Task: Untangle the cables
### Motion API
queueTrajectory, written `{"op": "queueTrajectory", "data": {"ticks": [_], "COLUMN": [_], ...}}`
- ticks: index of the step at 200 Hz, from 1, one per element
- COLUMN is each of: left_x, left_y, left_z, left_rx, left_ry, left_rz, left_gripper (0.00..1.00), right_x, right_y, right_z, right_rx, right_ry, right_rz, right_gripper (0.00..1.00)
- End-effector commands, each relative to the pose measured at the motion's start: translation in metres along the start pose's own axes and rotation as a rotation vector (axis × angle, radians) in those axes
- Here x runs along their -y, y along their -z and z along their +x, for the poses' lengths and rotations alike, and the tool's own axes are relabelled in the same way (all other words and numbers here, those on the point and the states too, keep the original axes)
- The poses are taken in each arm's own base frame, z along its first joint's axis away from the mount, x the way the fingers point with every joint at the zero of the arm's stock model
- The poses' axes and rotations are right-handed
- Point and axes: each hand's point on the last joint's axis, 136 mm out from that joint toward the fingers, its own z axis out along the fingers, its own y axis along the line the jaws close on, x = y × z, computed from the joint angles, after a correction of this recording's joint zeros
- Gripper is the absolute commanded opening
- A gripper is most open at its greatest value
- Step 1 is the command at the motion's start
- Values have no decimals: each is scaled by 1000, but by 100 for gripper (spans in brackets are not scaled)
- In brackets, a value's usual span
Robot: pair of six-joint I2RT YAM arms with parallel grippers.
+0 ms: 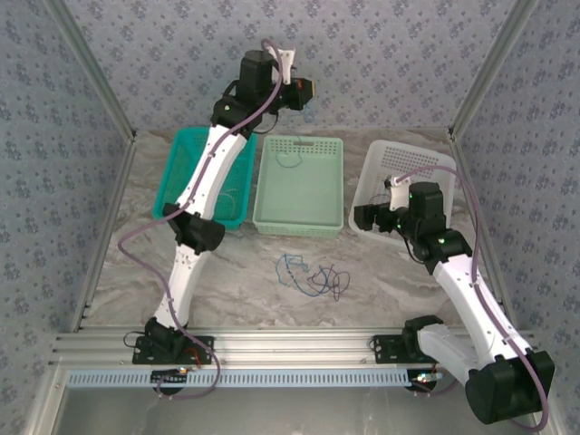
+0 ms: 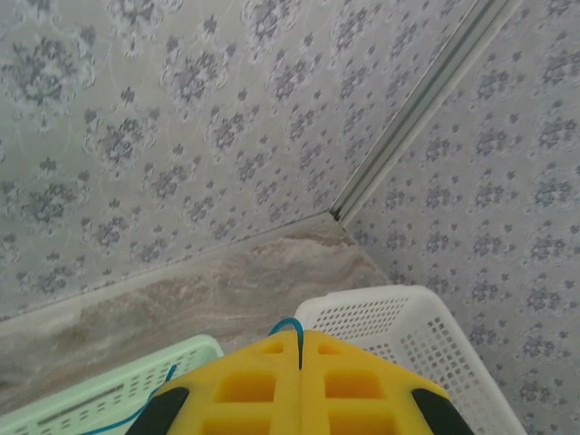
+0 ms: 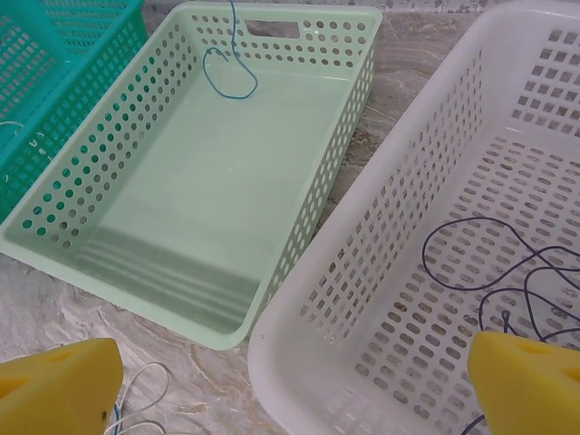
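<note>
Left tool clamped (right tool agape)

Soft, even light fills the enclosure, leaving only faint shadows on the marbled table. A mild sheen streaks the floor of the light green basket, where the blue cable reads crisp. Close to the lenses, the left gripper and right gripper look slightly soft.

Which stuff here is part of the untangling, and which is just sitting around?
Job: blue cable, pinched in left end effector; dark cable; loose tangle.
Also job, for the separated cables: teal basket; green basket; white basket. Sitting around: nothing.
</note>
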Motion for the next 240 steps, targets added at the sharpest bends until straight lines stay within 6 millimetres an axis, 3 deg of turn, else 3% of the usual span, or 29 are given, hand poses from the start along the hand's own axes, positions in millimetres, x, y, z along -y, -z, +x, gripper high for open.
{"op": "queueTrajectory", "data": {"ticks": [1,60,127,195,240], "left_x": [-4,-18,-44,-36,-18], "left_y": [-7,-12,-9,-2,19], "left_z": [19,74,121,139,130], "left_rx": [-57,-239,-367,-360,-289], "left_ry": [11,12,35,41,-88], "left_rz": [-25,-116,-209,-160,-210], "left_gripper": [0,0,21,38,72], "right_x": [-1,1,0,-2,-8], "right_y": [4,3,-1,-7,-11], "right_z": [-5,-7,-18,-18,-8], "right_rx": [25,30,45,27,-14], "right_ry": [-1,-6,-10,-10,-3], "right_rz": [-11,-10,-23,-43,-63], "right_gripper": [100,100,100,100,100]}}
